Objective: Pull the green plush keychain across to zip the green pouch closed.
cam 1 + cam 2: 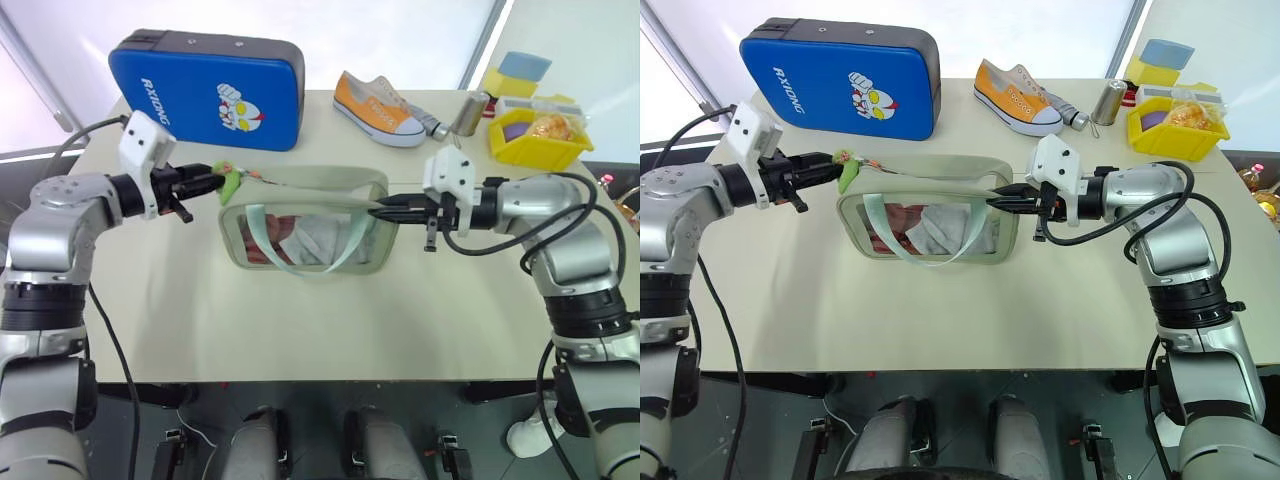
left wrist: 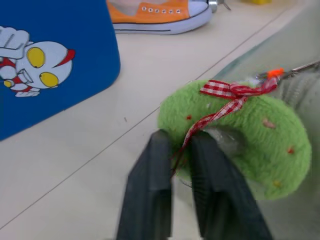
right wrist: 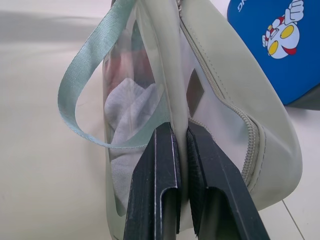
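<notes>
Green plush keychain (image 2: 240, 135), one, clenched in left fingers (image 2: 150, 200); right fingers (image 3: 160, 185) pinch the one green pouch (image 1: 300, 230).

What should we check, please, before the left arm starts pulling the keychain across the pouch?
1. Left gripper shut on the green plush keychain: ok.
2. Right gripper shut on the end of the green pouch, to brace it: ok.
3. Keychain joined to the zipper pull: cannot tell; a checked ribbon runs towards the pouch.
4. Strap handle away from the zipper line: ok, it lies over the clear window.
5. Blue case and orange shoe apart from the pouch: ok.
</notes>
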